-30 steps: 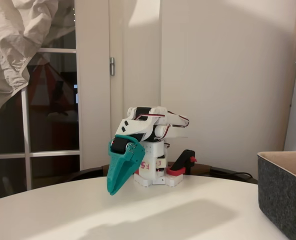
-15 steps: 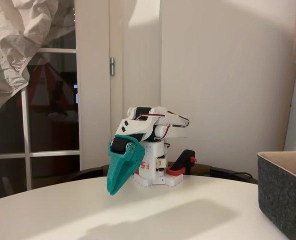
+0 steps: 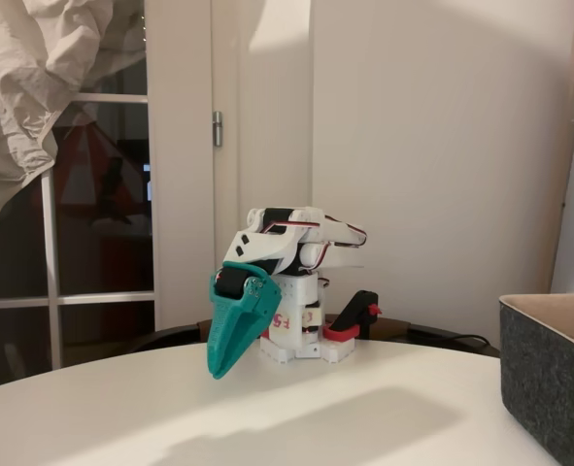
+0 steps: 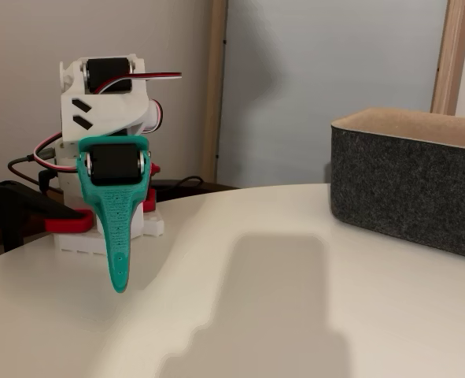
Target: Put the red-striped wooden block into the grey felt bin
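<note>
My white arm sits folded at the back of the round white table, and its teal gripper (image 3: 219, 367) (image 4: 119, 285) hangs tip-down just above the tabletop, jaws shut with nothing between them. The grey felt bin (image 3: 551, 374) (image 4: 409, 185) stands on the table at the right edge in both fixed views, well apart from the gripper; its inside is hidden by the walls. The red-striped wooden block is out of view.
The white table (image 3: 296, 417) (image 4: 295, 299) spreads open between the gripper and the bin. A black and red clamp (image 3: 353, 320) (image 4: 23, 213) holds the arm's base at the table's back edge. A wall, a door and a window stand behind.
</note>
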Available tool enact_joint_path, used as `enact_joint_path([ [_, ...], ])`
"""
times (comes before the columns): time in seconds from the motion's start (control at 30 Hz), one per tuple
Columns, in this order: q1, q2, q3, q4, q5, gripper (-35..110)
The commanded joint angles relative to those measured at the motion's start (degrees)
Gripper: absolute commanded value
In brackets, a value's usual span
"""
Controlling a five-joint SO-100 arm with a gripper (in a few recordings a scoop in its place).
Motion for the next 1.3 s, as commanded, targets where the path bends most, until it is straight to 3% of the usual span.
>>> enact_joint_path([
  [0.0, 1.41, 2.02, 0.53, 0.35, 0.35, 0],
  [1.27, 1.41, 2.02, 0.53, 0.35, 0.35, 0],
])
